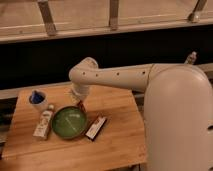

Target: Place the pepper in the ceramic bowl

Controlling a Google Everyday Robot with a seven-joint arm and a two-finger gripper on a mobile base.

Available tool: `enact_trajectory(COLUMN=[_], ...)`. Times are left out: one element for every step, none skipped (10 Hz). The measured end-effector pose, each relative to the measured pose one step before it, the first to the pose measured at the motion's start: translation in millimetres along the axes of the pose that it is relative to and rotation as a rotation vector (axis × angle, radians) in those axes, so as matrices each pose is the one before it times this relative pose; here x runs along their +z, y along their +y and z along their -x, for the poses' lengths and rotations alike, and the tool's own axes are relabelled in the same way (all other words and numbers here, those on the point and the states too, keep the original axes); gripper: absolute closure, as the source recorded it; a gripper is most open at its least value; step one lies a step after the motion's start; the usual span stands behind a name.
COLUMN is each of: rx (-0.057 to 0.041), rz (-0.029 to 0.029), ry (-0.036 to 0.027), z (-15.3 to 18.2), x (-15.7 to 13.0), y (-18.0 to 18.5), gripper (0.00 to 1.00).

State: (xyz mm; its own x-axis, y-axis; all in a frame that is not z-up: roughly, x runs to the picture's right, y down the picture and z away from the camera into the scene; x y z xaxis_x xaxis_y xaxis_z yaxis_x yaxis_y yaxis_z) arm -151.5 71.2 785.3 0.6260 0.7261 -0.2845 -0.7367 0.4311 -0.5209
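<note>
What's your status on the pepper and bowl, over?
Gripper above ceramic bowl's far rim. Pepper at gripper tip, not in bowl. Nothing in the way.

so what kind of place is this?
Likely a kitchen-style test bench: wooden table with ceramic bowl, small cup, packet. Gripper holds the pepper at the bowl's rim.

My white arm (117, 77) extends from the right of the frame toward centre left, bends at a rounded joint, and points my gripper (79, 104) downward at frame centre left.
</note>
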Motion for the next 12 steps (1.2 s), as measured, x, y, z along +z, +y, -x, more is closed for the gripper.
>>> enact_trajectory(rx=[-0.03557,-0.02917,-0.02357,-0.02153,-0.01677,-0.01453,-0.01684,-0.01054,0.00020,0.00017,0.00174,-0.00181], rz=[0.01143,0.01570,0.01814,0.02590,0.03272,0.02881,0.02202,0.01161,-0.00021,0.00019,-0.00042,0.00047], ry=[0.01457,0.01315,0.00875,0.01477,0.01764,0.02142,0.02115,0.00805,0.00157,0.00040,-0.00070,0.00057], z=[1.14,0.24,1.28,-0.18,0.74,-1.67,-1.17,0.70,-0.49,-0.19,-0.45,0.50], x=[8.84,9.70,10.09,14.29,15.45,12.30,9.07,4.52,-0.05,0.21,-0.45,0.44], y=[11.80,14.06,12.22,9.05,5.64,3.01,3.17,2.24,-0.55,-0.03,-0.89,0.98], gripper=[1.00,1.00,1.00,1.00,1.00,1.00,1.00,0.98,0.89,0.81,0.69,0.59])
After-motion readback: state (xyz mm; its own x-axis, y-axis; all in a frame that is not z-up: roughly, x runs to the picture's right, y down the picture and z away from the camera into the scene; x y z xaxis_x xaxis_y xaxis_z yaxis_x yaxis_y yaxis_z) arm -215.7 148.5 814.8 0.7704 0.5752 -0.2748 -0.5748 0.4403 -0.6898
